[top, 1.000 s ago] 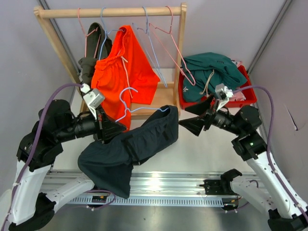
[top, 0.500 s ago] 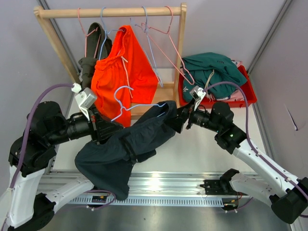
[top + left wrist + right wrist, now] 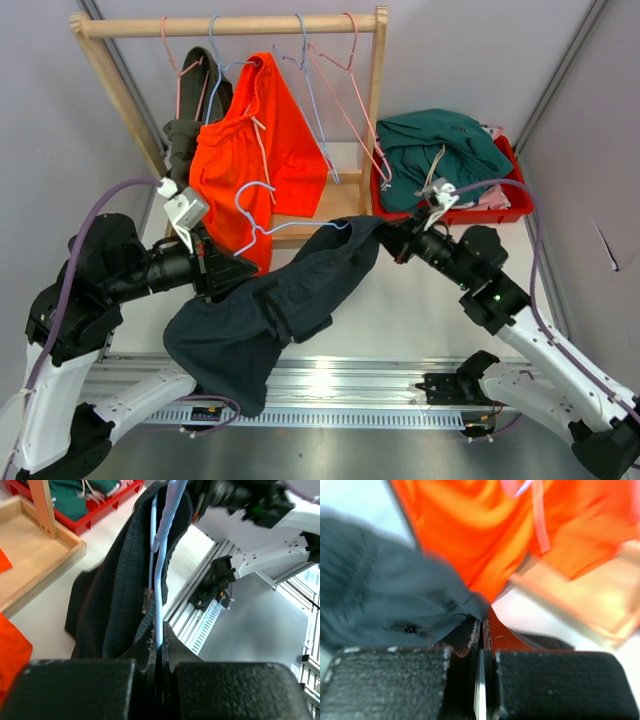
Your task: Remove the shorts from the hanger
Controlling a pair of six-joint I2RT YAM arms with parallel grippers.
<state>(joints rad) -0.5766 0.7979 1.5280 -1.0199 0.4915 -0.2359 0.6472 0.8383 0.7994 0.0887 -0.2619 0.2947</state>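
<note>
The navy shorts (image 3: 290, 300) hung on the blue hanger (image 3: 164, 525) in the air between the two arms, their long side running from low left to high right; the left gripper (image 3: 159, 649) was pinched tight on the hanger wire; the right gripper (image 3: 479, 626) was squeezed shut on the shorts' right end, so a pull to the right looked best; the orange shorts (image 3: 250, 140) hung just behind and might snag.

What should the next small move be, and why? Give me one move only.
Probably draw the right tool rightward toward the red bin, sliding the navy shorts off the light-blue hanger. Its jaws are shut at the shorts' edge, seemingly pinching fabric, while the left tool clamps the hanger wire, with the shorts draped over it.
</note>
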